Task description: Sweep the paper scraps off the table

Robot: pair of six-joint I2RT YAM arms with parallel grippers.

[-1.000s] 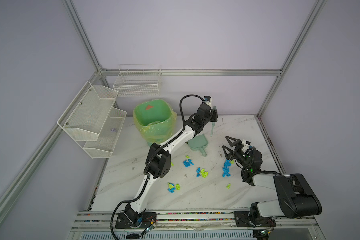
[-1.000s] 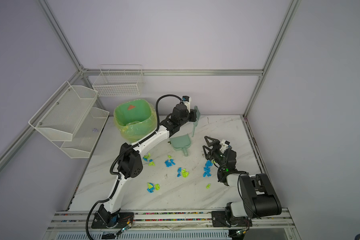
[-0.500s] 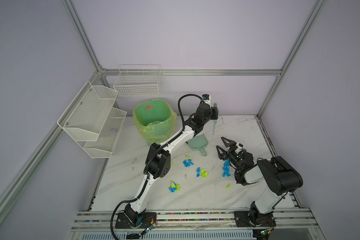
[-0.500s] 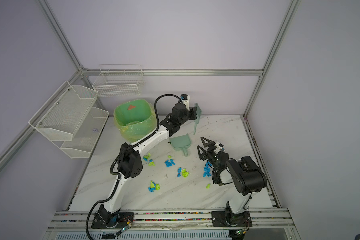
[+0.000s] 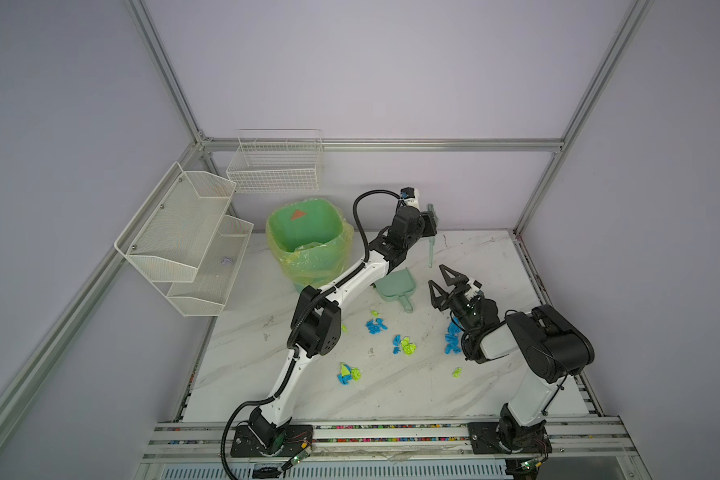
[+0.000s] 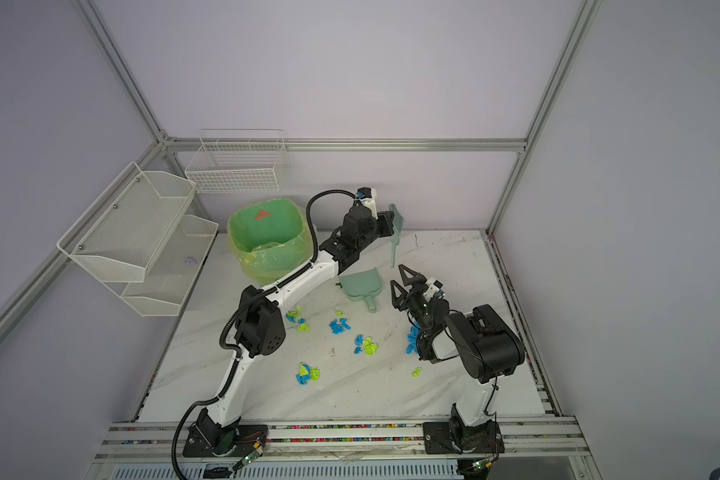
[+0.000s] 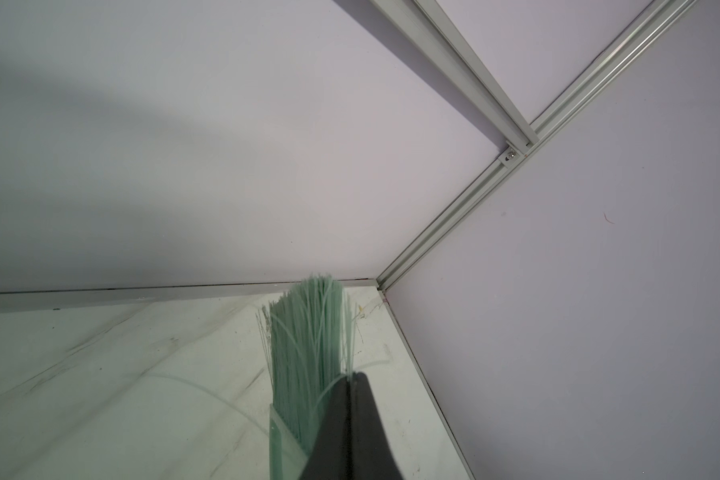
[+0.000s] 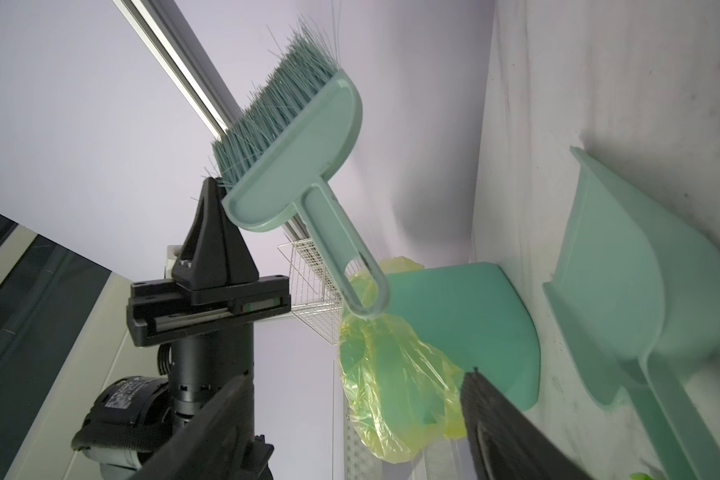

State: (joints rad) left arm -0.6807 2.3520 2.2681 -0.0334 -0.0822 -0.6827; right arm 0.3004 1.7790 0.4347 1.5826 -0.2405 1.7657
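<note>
White marble-patterned surface (image 5: 391, 399): grey-veined, scuffed, railed in aluminium, with plain lilac walls behind.

Item, paper scraps (image 5: 376, 326): small crumpled wads, bright blue and neon yellow-green, lying loose in several clusters across the middle and right of the surface. All are nearer than the dustpan, and none is in it.

Item, dustpan (image 5: 393, 286): smooth sage-green moulded plastic, a scooped body with a flat lip. It lies flat at centre, its short narrow handle pointing near and right.

Item, hand brush (image 8: 296, 153): matching green plastic with a half-round head, looped handle and fine stiff bristles. My left fingers (image 8: 213, 192) are clenched on its head at far centre. The bristles point up and the handle hangs down, seemingly clear of the surface.

Item, my right fingers (image 5: 438, 277): spread wide with nothing between them, poised just right of the dustpan handle.

Item, bin (image 5: 308, 232): green, lined with thin yellow film, far left.

Step in hand, as I judge it: taking the hand brush by its handle with my right fingers. To do it well I should straddle the handle squarely and close across its narrow width. The brush needs turning bristles-down before any stroke.
</note>
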